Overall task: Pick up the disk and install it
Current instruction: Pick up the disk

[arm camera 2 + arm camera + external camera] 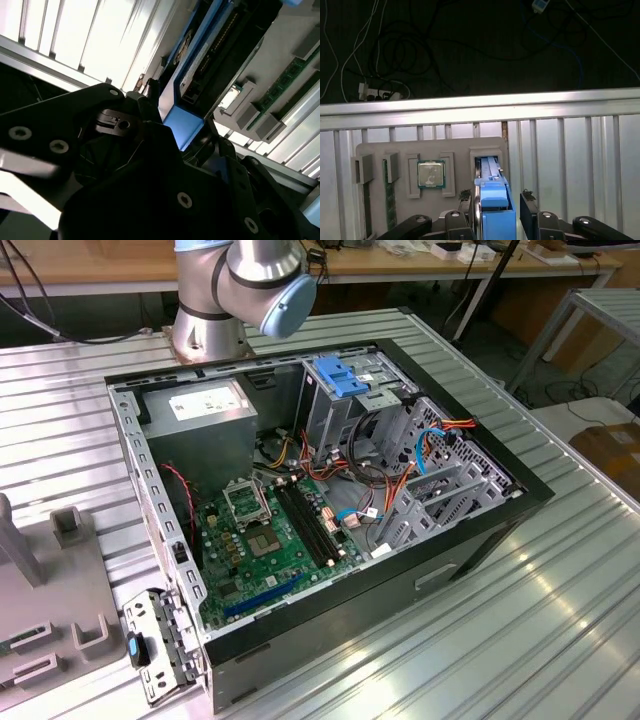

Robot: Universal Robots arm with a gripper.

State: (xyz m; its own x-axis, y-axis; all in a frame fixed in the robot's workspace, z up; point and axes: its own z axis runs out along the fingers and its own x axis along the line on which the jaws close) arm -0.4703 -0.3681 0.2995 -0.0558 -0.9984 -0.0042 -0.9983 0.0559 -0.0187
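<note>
The flat grey-metal disk (494, 212) with bright blue plastic rails stands edge-up within the claw (498, 198); whether the claw grips it cannot be told.

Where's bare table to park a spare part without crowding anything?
Free: ribbed table at the exterior view's right of the case, toward the near corner; in the first wrist view, also the table beside the plate, on the side where the disk stands. Crowded: inside the case, cables over board; the plate, with the pincer at the disk.
</note>
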